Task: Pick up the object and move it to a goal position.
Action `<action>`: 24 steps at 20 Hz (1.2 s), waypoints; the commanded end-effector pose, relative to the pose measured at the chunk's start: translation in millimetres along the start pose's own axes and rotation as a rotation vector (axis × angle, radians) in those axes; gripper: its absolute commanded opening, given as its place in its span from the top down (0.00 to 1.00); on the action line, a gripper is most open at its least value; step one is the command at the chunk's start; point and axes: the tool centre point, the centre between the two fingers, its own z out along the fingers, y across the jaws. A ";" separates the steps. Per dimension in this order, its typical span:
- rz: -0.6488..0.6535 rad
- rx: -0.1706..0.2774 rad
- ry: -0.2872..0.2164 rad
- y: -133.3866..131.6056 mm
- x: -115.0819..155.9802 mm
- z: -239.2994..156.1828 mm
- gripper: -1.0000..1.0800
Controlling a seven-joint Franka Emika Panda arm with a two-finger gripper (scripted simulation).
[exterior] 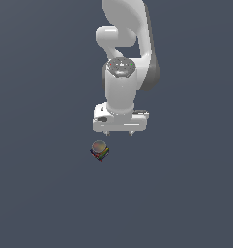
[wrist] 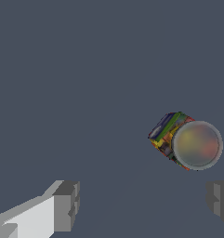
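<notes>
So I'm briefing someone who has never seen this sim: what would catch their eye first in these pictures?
First the white robot arm, which hangs down the middle of the exterior view over a bare dark grey floor. Then the only spot of colour: the tiny object with a round grey-tan top and multicoloured sides, just below the gripper and slightly to the exterior view's left. In the wrist view the fingers stand wide apart, and the object lies outside their gap.

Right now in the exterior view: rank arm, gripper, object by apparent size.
1. Arm, largest.
2. Gripper, smaller than the arm above it.
3. Object, clearly smallest, narrower than the gripper.
The camera's position is unknown, so this ranks how they look, not true size.
</notes>
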 end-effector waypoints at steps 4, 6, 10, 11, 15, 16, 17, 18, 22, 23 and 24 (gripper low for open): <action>-0.005 0.004 0.010 -4.8 2.6 -4.7 0.04; -0.013 0.012 0.027 -13.2 7.0 -12.9 0.04; -0.025 0.024 0.054 -27.1 13.8 -26.8 0.04; -0.026 0.025 0.056 -27.9 14.1 -27.7 0.04; -0.024 0.023 0.053 -26.3 13.4 -26.0 0.04; -0.021 0.024 0.053 -25.8 13.6 -25.6 0.04; -0.015 0.024 0.053 -25.0 13.7 -25.1 0.04; -0.008 0.024 0.052 -23.9 13.9 -24.2 0.04; 0.042 0.025 0.048 -16.1 14.8 -18.0 0.04; 0.059 0.025 0.046 -13.3 15.0 -15.9 0.04; 0.078 0.025 0.045 -10.3 15.3 -13.5 0.04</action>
